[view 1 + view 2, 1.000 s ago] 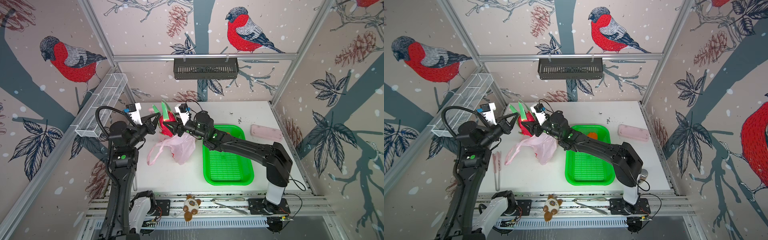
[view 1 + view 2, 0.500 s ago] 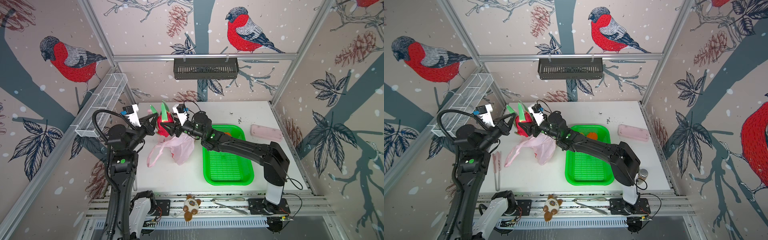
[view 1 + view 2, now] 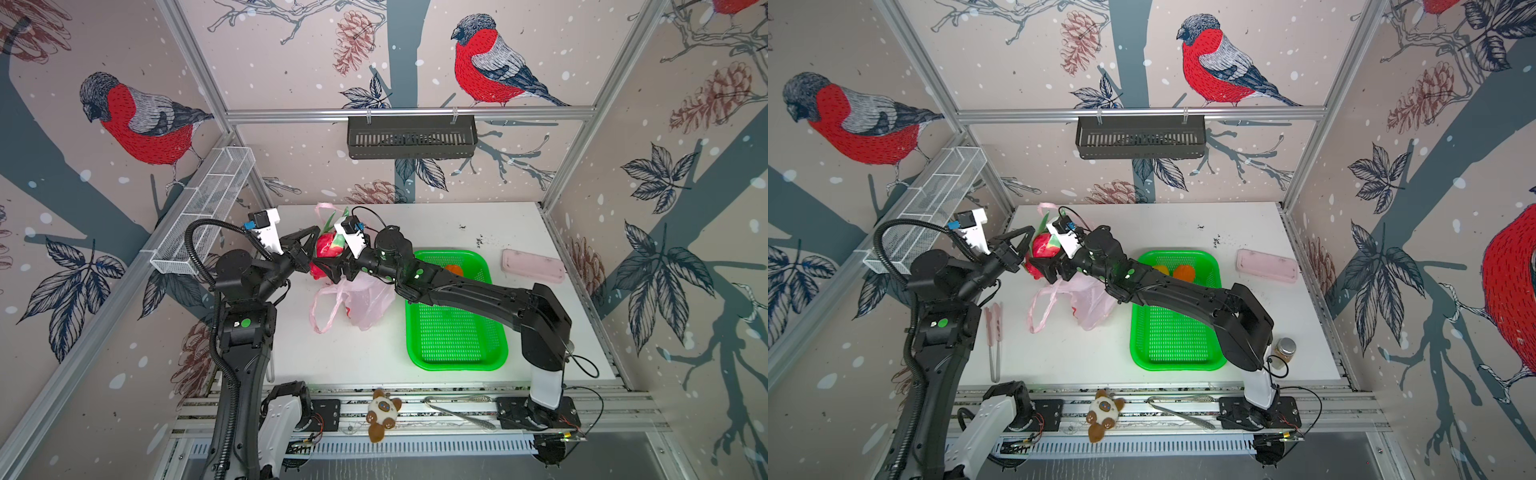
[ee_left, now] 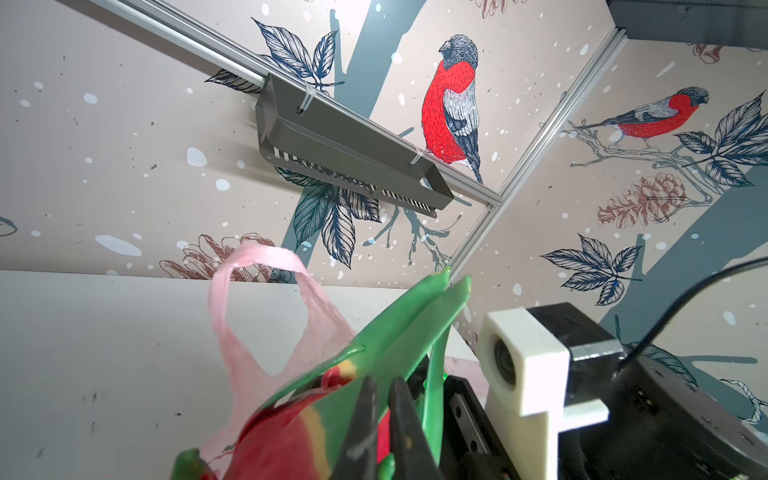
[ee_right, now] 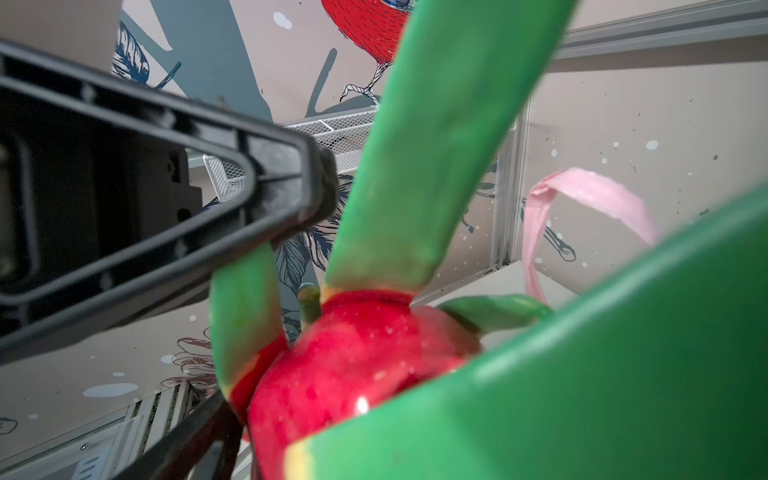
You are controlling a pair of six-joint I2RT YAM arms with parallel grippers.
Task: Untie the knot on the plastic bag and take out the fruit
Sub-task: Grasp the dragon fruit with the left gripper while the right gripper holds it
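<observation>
Left gripper (image 4: 382, 386) is pinching a green scale of the magenta dragon fruit (image 3: 326, 249) above the translucent pink plastic bag (image 3: 365, 299); right gripper (image 3: 326, 268) is gaping wide around it. Orange ball (image 3: 1183, 272) and yellow ball (image 3: 1162, 270) are lying in the green mesh basket (image 3: 457, 365).

Table (image 3: 357, 357) front has tongs left, jar right; plastic bag (image 3: 368, 299), green tray (image 3: 457, 366) block middle.

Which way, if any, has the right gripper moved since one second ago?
Yes: the right gripper has shifted slightly left in a top view, away from the green tray.
</observation>
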